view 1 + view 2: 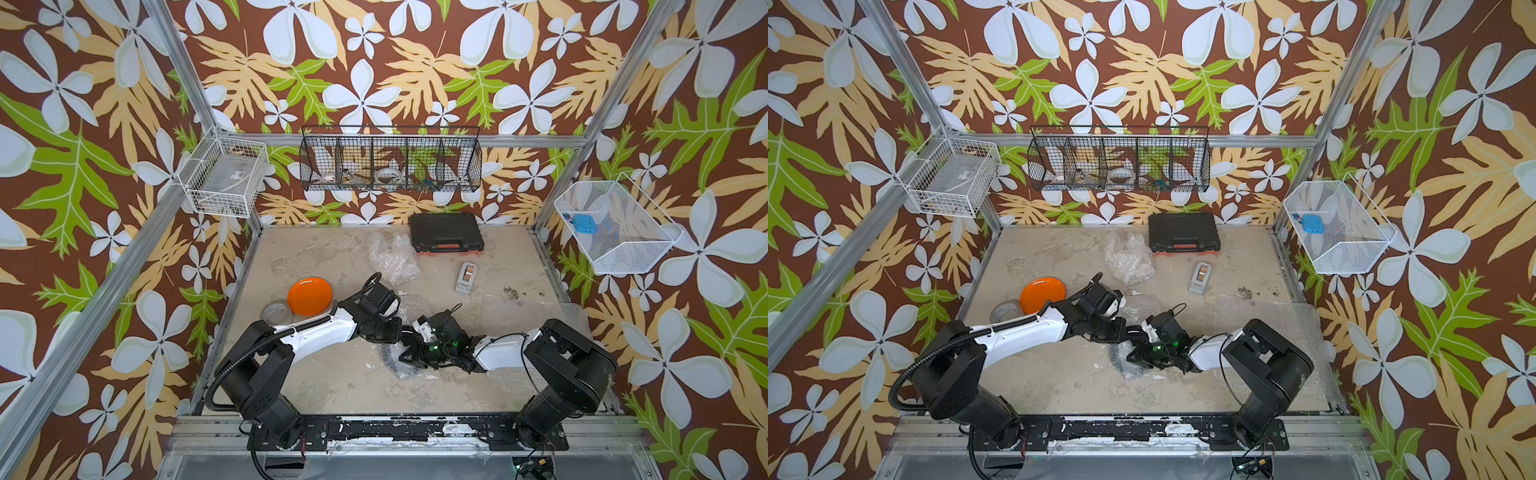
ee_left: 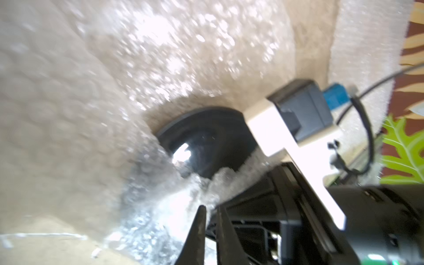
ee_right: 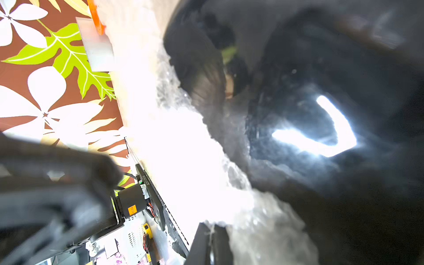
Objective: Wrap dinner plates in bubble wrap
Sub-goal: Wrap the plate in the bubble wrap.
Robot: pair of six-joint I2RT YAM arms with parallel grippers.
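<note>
A black dinner plate lies half under bubble wrap near the table's front middle; in a top view only its wrapped edge shows under the arms. My right gripper is shut, pinching a thin fold of the wrap beside the black plate. My left gripper faces it from the left, its fingers a narrow slit apart at the wrap's edge; whether they pinch it is unclear. The orange plate sits bare at the left. Both grippers meet in a top view.
A tape roll lies beside the orange plate. A crumpled wrap bundle, a black case and a tape dispenser stand toward the back. A flat bubble wrap sheet covers the right side. Wire baskets hang on the walls.
</note>
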